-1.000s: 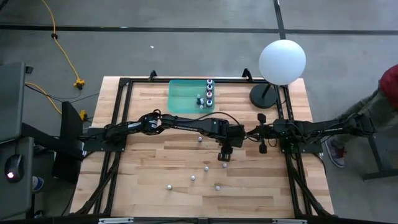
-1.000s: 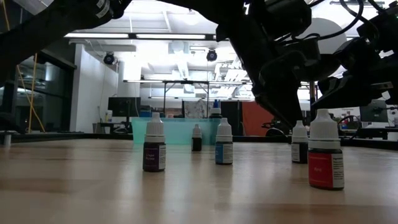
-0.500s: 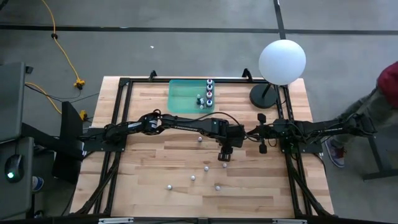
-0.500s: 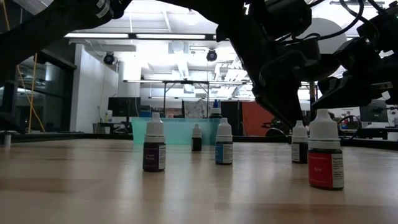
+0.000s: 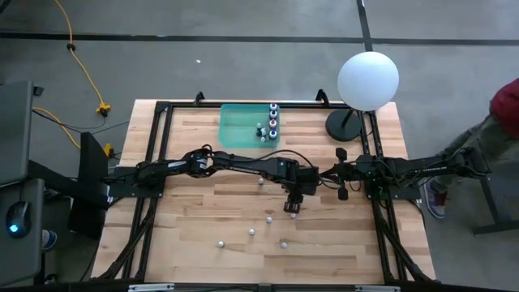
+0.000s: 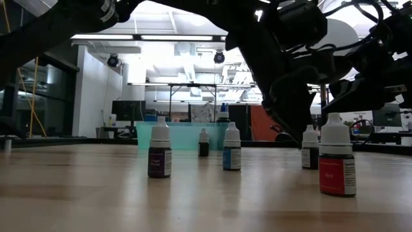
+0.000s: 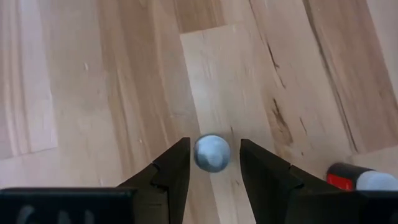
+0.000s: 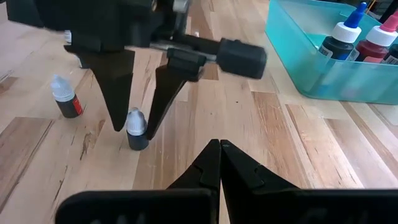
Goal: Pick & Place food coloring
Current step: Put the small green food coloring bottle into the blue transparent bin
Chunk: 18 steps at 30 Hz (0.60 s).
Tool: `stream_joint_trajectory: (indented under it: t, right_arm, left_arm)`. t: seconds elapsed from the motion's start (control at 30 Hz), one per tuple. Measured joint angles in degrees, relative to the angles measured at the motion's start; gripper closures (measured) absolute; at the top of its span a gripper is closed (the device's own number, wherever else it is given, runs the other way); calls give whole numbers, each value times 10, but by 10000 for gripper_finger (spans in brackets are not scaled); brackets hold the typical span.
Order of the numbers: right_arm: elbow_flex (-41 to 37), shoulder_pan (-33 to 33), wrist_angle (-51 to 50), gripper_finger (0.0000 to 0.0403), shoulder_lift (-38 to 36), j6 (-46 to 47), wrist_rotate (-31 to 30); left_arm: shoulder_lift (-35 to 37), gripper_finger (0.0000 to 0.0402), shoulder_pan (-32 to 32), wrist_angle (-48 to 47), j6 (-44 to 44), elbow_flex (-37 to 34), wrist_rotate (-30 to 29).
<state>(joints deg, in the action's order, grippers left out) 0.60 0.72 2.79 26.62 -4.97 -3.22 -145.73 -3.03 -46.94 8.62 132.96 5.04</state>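
Observation:
Several small food coloring bottles stand upright on the wooden table, among them white-capped ones (image 5: 269,219) (image 5: 251,232). A dark bottle with a white cap (image 7: 211,152) (image 8: 135,129) stands on its base between the fingers of my left gripper (image 5: 290,207) (image 7: 214,163). That gripper is open and slants down over it, one finger on each side, a small gap at both. A red bottle (image 7: 360,180) (image 8: 65,99) stands close by. My right gripper (image 8: 219,146) is shut, drawn back at the table's right side.
A teal tray (image 5: 240,130) at the table's far side holds several bottles along its right wall (image 5: 273,122). A white globe lamp (image 5: 367,79) stands at the far right corner. More bottles (image 6: 159,153) (image 6: 232,149) stand toward the near edge. A person (image 5: 504,122) stands beyond the right edge.
My left gripper has sunk a little around the dark bottle, its opening unchanged. The bottle has stayed where it was.

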Motion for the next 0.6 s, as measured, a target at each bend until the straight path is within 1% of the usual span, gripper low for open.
stream_joint_trajectory:
  t: [0.13,0.2,0.27,0.47,0.6]
  right_arm:
    - [0,0,0,402,0,0,0]
    - [0,0,0,402,0,0,0]
    - [0,0,0,402,0,0,0]
    - [0,0,0,402,0,0,0]
    - [0,0,0,402,0,0,0]
  left_arm:
    - [0,271,0,2,0,0,1]
    - [0,280,0,0,0,0,1]
    - [0,296,0,1,0,0,1]
    - [1,364,0,2,0,0,1]
    - [5,366,0,-6,0,0,1]
